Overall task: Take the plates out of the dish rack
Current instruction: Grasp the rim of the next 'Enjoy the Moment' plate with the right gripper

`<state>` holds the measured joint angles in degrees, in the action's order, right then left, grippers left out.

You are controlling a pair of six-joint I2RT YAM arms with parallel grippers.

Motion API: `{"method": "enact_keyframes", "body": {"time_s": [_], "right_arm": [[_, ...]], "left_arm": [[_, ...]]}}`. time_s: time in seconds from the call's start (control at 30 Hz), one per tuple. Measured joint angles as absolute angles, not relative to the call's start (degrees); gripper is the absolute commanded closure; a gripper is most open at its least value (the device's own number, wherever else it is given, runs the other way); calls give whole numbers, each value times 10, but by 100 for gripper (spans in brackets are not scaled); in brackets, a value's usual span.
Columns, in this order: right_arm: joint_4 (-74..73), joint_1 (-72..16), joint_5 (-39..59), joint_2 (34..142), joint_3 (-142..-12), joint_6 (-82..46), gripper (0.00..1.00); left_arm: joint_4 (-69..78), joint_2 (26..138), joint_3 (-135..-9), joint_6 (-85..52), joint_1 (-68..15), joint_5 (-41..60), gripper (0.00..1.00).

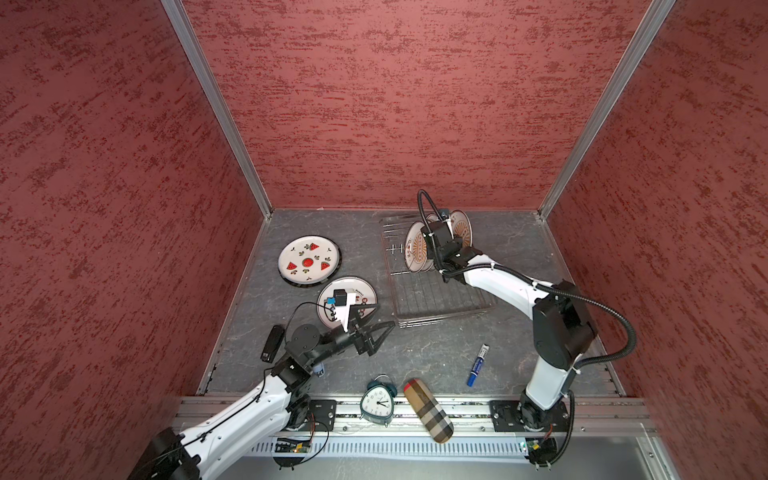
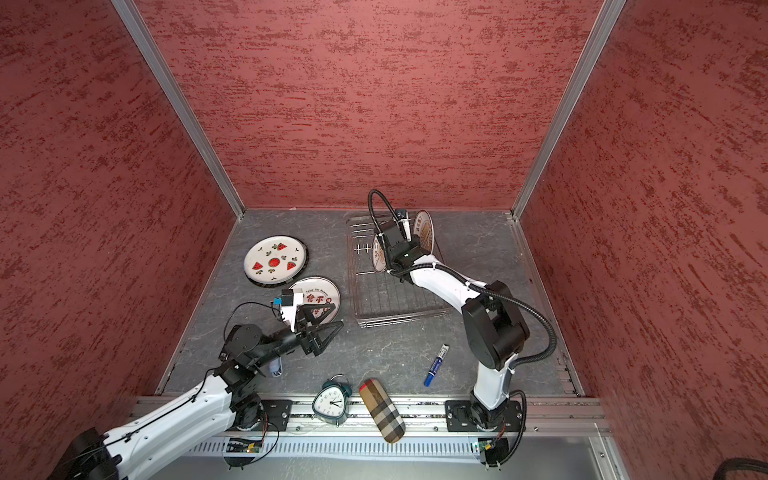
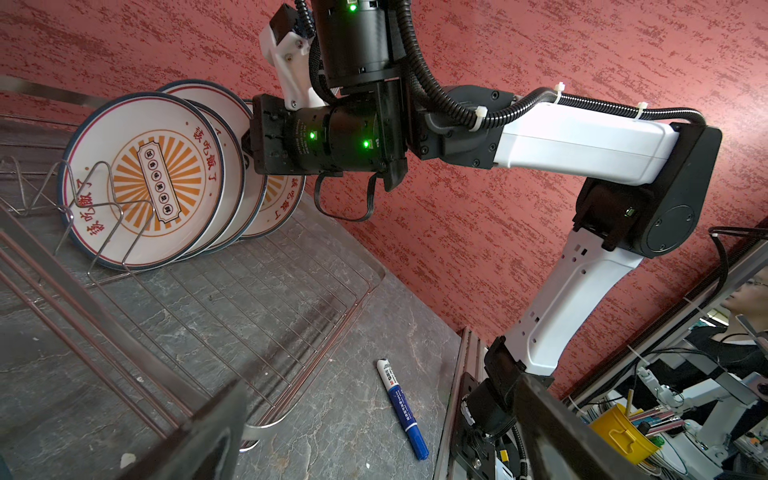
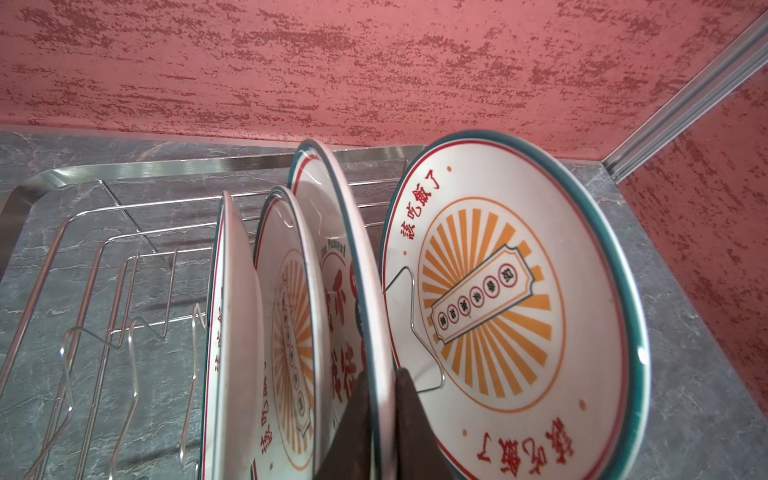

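In both top views the right arm (image 1: 446, 245) reaches over the dish rack (image 1: 436, 299), its wrist hiding the standing plates; the left gripper (image 1: 376, 318) hangs well apart from the rack, jaws spread wide with nothing between them, high over the table near a red-character plate (image 1: 365, 293) lying flat on it, the watermelon plate (image 1: 307, 262) beyond it (both look already unloaded). In the left wrist view the left fingers (image 3: 199, 440) frame the picture far apart; ahead of them the racked plates lean in their slots with the right wrist against their upper rims. In the right wrist view the right gripper (image 4: 382, 374) is clenched on the rim of the held plate (image 4: 332, 232), one finger on each face; the inner sunburst plate (image 4: 291, 332) stands close on one side of the jaws, the end sunburst plate (image 4: 498, 311) leans away on the other, a wire prong (image 4: 411, 299) between it and the jaws. The lift should probably follow the plate's own plane, without twisting, until its lower edge clears the prongs; only then swing toward the table, slowly, since only the rim sits between the jaws and a neighbour could tip.
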<state>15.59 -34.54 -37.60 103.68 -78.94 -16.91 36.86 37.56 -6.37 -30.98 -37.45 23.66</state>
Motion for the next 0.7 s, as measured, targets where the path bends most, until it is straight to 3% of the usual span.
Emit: {"method": "enact_keyframes", "body": {"time_s": [0.13, 0.5, 0.7], "right_arm": [[155, -345, -376, 1046, -789, -167, 83], [151, -346, -377, 1063, -803, -163, 95], [161, -346, -380, 1071, -821, -160, 96]], "left_arm": [[368, 374, -64, -310, -376, 235, 1], [357, 374, -64, -310, -376, 224, 1], [349, 371, -64, -310, -376, 203, 1]]}}
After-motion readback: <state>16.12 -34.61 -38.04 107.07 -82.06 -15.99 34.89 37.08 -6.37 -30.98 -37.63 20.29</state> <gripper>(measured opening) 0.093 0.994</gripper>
